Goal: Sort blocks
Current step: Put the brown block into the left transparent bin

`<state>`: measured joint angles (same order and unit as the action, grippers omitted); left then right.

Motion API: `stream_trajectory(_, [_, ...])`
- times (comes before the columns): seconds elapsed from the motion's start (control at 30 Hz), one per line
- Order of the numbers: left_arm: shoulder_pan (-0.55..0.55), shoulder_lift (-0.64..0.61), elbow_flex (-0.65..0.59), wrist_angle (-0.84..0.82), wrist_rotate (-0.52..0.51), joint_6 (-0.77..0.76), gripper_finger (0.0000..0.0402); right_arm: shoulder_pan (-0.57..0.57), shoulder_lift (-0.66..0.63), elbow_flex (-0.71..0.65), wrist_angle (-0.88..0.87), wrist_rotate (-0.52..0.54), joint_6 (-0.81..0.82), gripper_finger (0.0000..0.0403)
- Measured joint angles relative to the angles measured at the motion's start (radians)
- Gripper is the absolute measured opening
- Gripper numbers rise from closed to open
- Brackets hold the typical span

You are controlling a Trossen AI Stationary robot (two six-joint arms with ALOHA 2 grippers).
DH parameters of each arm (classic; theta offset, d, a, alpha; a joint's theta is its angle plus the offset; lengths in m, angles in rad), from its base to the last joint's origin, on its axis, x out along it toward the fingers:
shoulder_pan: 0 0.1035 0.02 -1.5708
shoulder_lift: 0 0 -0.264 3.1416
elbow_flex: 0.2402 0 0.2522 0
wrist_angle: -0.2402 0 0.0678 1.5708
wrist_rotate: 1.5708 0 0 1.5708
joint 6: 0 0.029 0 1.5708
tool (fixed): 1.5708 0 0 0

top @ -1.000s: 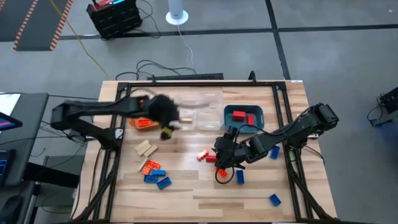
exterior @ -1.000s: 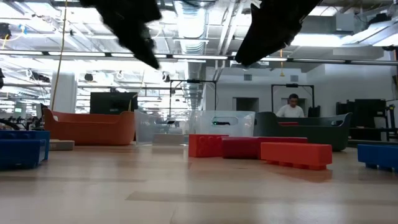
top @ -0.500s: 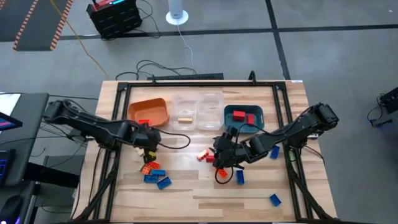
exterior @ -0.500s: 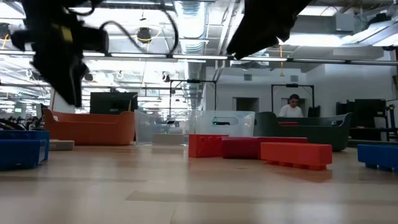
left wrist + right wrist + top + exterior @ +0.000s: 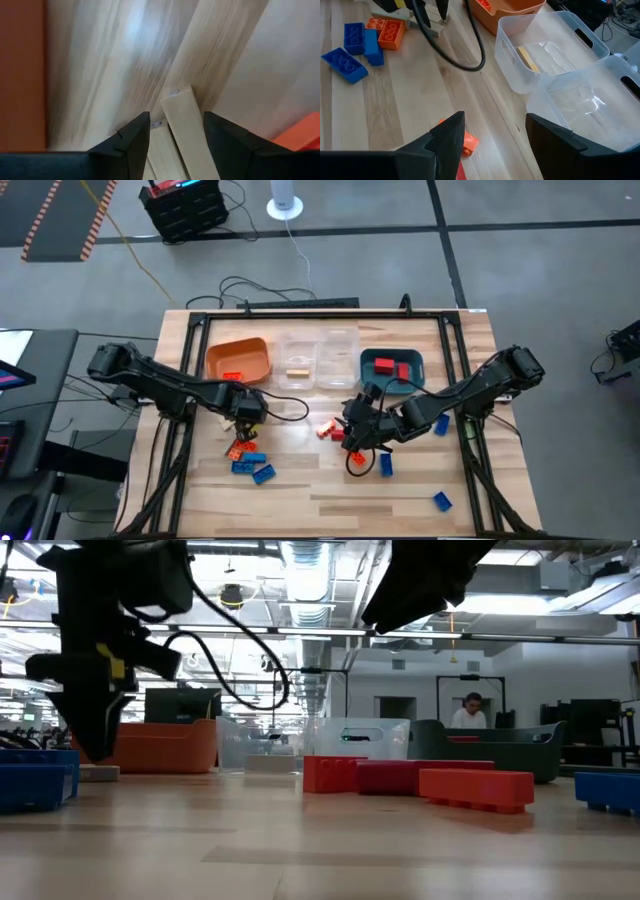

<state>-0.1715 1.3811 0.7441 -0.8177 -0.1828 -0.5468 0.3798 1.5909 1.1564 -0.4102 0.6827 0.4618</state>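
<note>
My left gripper [image 5: 245, 415] points down, open, just above two tan blocks [image 5: 231, 420] left of the table's middle. In the left wrist view its fingers stand on either side of one tan block [image 5: 181, 107]; the second tan block [image 5: 159, 150] lies beside it. My right gripper [image 5: 352, 438] hangs open and empty at mid-table beside red and orange blocks [image 5: 328, 430]; one orange block [image 5: 468, 142] shows by a fingertip. A tan block [image 5: 526, 57] lies in a clear tray [image 5: 545, 55].
Along the far side stand an orange tray [image 5: 238, 360], two clear trays [image 5: 318, 360] and a teal tray [image 5: 392, 370] holding red blocks. Blue and orange blocks [image 5: 248, 460] lie near my left gripper. More blue blocks [image 5: 386, 464] [image 5: 441, 501] lie toward the near right.
My left gripper has come away from the trays toward the table's near edge and gone down, tipping to point downward, until it hangs over the tan blocks. My right gripper has kept still.
</note>
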Motion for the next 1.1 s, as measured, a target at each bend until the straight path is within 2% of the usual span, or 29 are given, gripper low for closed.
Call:
stream_trajectory(0.27, [0.002,0.013,-0.001,0.009,0.009,-0.015,0.0229,0.000,0.000,0.000,0.000,0.000,-0.007,0.0244])
stream_trajectory(0.57, [0.023,0.012,-0.079,0.119,0.025,-0.007,0.0233,0.006,0.000,0.000,0.000,0.000,-0.021,0.0244])
stream_trajectory(0.7, [0.023,0.013,-0.077,0.128,0.013,0.023,0.0194,0.006,0.000,0.000,0.001,-0.001,-0.020,0.0244])
stream_trajectory(0.87, [0.023,0.012,-0.076,0.129,0.007,0.078,0.0092,0.006,0.000,0.000,0.002,-0.001,-0.018,0.0244])
stream_trajectory(1.1, [0.023,0.013,-0.043,0.152,0.075,0.119,0.0086,0.006,0.000,0.000,0.001,-0.001,-0.018,0.0244])
